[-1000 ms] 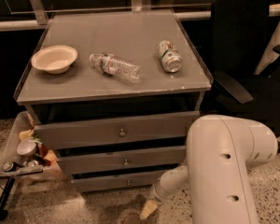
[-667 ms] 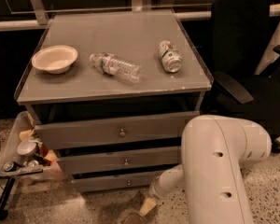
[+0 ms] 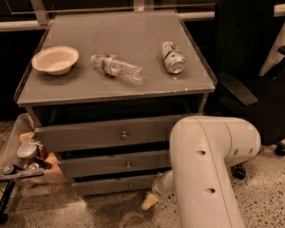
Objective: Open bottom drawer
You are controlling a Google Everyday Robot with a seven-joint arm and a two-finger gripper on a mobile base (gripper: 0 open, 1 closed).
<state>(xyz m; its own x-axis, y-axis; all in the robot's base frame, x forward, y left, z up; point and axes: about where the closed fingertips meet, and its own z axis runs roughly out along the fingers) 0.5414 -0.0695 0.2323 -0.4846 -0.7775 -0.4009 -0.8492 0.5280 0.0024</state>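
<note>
The bottom drawer [image 3: 115, 185] is the lowest of three grey fronts under the cabinet top, closed, with a tiny round metal knob [image 3: 130, 185] at its centre. The middle drawer [image 3: 114, 164] and the top drawer [image 3: 104, 135] sit above it, both closed. My white arm [image 3: 206, 165] fills the lower right and reaches down to the left. My gripper [image 3: 149, 202] hangs low by the floor, just right of and below the bottom drawer's knob, apart from it.
On the cabinet top [image 3: 133, 37] lie a cream bowl [image 3: 55, 59], a plastic water bottle [image 3: 117, 68] on its side and a can [image 3: 173, 57]. A tray of clutter [image 3: 23, 158] stands at the left. A black office chair [image 3: 249, 56] stands at the right.
The arm has shifted slightly left and closer to the drawers. The gripper has moved a little left towards the bottom drawer. Drawers stay closed.
</note>
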